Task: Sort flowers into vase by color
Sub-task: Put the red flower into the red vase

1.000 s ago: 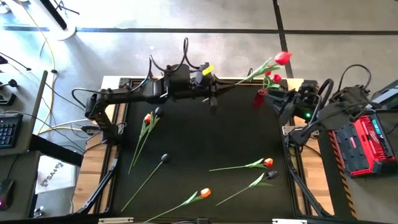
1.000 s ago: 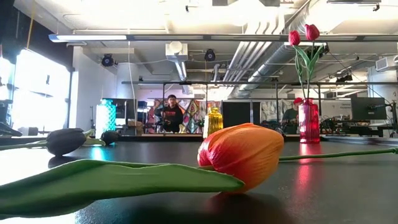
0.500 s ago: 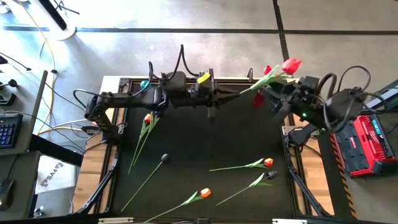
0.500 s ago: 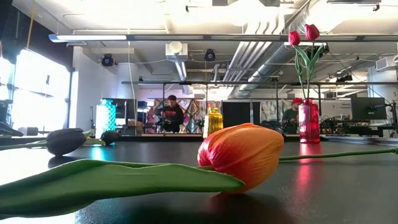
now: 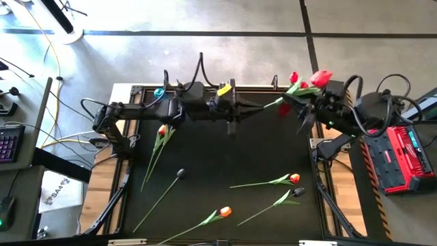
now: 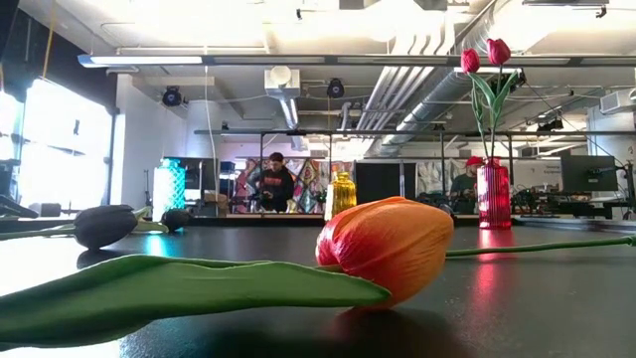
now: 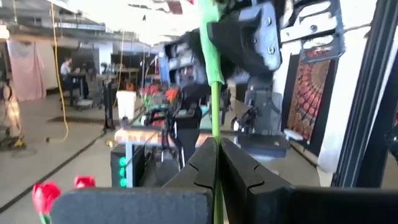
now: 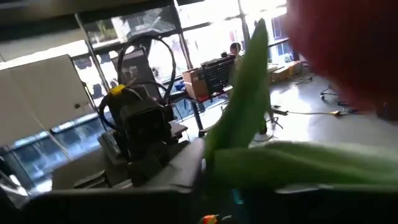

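Observation:
A red tulip (image 5: 319,77) hangs in the air over the table's far right corner, its long green stem (image 5: 263,106) running between both grippers. My left gripper (image 5: 235,113) is shut on the stem's lower end. My right gripper (image 5: 306,102) is closing on the same stem near the leaves, just below the head. The red vase (image 6: 493,195) stands at the far right with two red tulips (image 6: 484,55) in it. More flowers lie on the black table: a red-yellow one (image 5: 162,130), a black one (image 5: 181,173), an orange-red one (image 5: 295,178), another black one (image 5: 298,193) and an orange one (image 5: 225,212). My left gripper pinches the stem near its cut end (image 7: 215,134) between its two fingers, coming level from the table's left, the fingers along the stem. The stem runs on from them, clear of the table. My right gripper closes on the stem's upper part by the leaves (image 7: 211,59), coming from the table's right; its own body hides the exact spot. The head (image 8: 348,43) stands out past the fingers, in the air.
A yellow vase (image 6: 342,193) and a teal vase (image 6: 171,189) stand along the far edge, under and beside my left arm. A red case (image 5: 399,157) lies off the table's right side. People sit in the room beyond.
My right gripper has risen from beside the red vase and rolled, coming up to the held tulip's stem near its head. My left gripper has swung a little along the far edge, and the tulip's head has shifted toward the table's right.

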Available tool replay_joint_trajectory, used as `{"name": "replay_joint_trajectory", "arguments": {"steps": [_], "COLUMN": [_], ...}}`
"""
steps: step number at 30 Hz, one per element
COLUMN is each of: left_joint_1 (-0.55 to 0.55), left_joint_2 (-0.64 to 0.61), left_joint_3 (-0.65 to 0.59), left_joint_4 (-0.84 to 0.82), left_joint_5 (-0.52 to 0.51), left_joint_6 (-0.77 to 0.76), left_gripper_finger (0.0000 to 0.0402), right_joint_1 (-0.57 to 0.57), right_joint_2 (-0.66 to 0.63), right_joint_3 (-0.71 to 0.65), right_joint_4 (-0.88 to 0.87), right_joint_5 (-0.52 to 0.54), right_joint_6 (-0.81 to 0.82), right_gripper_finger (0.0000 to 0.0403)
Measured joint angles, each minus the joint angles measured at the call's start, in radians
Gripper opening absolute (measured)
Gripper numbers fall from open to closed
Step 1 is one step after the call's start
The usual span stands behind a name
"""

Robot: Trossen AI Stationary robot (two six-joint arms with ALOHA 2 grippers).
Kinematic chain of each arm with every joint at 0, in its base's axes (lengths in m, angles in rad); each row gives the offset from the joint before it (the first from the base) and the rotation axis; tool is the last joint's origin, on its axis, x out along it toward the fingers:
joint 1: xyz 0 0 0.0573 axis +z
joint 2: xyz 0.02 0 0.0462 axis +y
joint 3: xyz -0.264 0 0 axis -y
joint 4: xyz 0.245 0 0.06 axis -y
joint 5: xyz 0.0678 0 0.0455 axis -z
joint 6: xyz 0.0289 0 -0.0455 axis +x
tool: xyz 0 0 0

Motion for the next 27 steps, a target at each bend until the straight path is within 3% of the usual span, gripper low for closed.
{"name": "replay_joint_trajectory", "arguments": {"steps": [2, 5, 9, 14, 18, 21, 27], "left_joint_1": [0.002, 0.002, 0.002, 0.014, 0.017, 0.021, 0.029], "left_joint_2": [0.000, 0.000, 0.000, -0.001, -0.001, -0.001, -0.001], "left_joint_3": [0.000, 0.000, 0.000, 0.000, 0.000, 0.000, 0.000], "left_joint_4": [-0.038, -0.098, -0.130, -0.227, -0.293, -0.326, -0.329], "left_joint_5": [-0.003, -0.007, -0.004, -0.005, -0.008, -0.007, -0.008], "left_joint_6": [-0.002, -0.016, -0.045, -0.071, -0.072, -0.081, -0.116], "left_gripper_finger": [0.0004, 0.0021, 0.0058, 0.0095, 0.0105, 0.0105, 0.0105], "right_joint_1": [0.003, 0.005, 0.004, 0.004, 0.004, -0.027, -0.156], "right_joint_2": [-0.003, -0.024, -0.112, -0.198, -0.242, -0.274, -0.297], "right_joint_3": [-0.001, -0.002, -0.002, -0.001, -0.001, -0.001, -0.004], "right_joint_4": [-0.042, -0.190, -0.358, -0.360, -0.361, -0.371, -0.514], "right_joint_5": [0.024, 0.116, 0.232, 0.351, 0.563, 0.577, 0.577], "right_joint_6": [-0.024, -0.014, 0.120, 0.081, 0.004, -0.050, 0.085], "right_gripper_finger": [0.0013, 0.0018, 0.0004, 0.0003, 0.0003, 0.0002, 0.0001]}}
